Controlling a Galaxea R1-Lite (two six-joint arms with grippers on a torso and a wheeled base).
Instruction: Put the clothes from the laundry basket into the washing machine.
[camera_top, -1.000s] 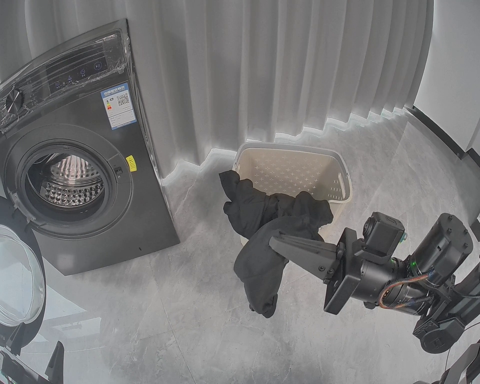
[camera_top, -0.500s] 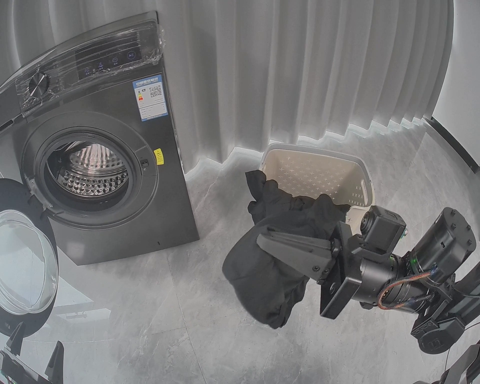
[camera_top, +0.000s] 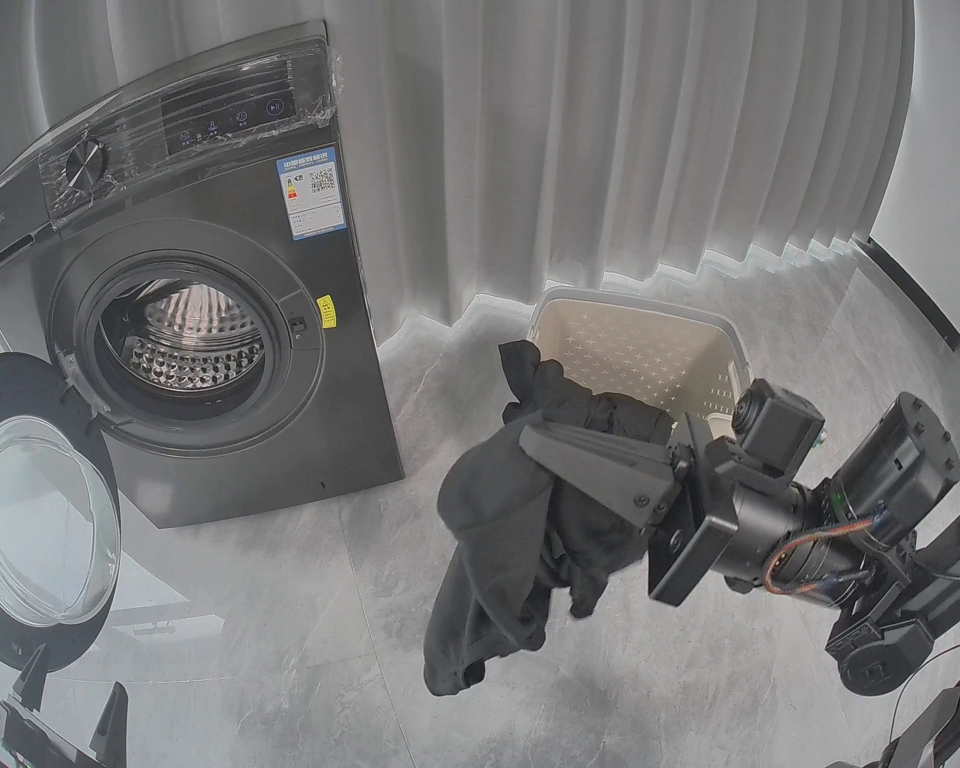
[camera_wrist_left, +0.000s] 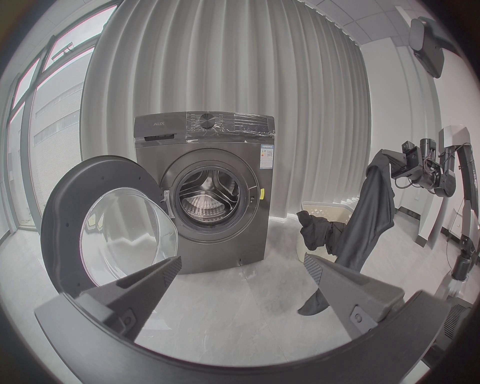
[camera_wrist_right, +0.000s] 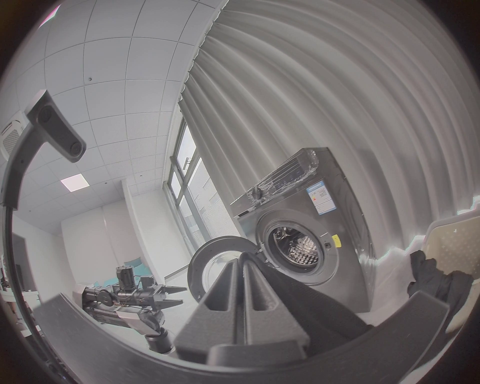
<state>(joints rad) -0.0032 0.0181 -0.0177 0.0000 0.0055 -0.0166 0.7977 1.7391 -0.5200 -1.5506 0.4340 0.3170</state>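
Right pincer (camera_top: 528, 434): jaws together, clamped on a black garment (camera_top: 490, 520), soft limp cloth. I hold it high by one bunched fold so that its length hangs free and its lowest end stays off the grey marbled floor tiles (camera_top: 300, 620).

The load hangs between the cream perforated plastic laundry basket (camera_top: 640, 300) and the dark grey front-loading washing machine (camera_top: 230, 430), nearer the basket.

More black cloth (camera_top: 530, 375) lies draped over the basket's rim on the machine side. It touches the hanging piece; I cannot tell whether it is a second item or the tail of the same one. Judgement: if joined, it could drag on the rim during transfer.

Left pincer (camera_wrist_left: 242, 259): jaws apart, holding nothing, low and on the machine side, well clear of the load.

The machine's round glass-paned door (camera_top: 50, 530) stands swung fully aside, leaving the steel drum (camera_top: 190, 335) open. Nothing dark is visible inside it.

Behind both: white pleated curtain (camera_top: 560, 130).

Judgement: step in hand is carrying; loading not yet done.
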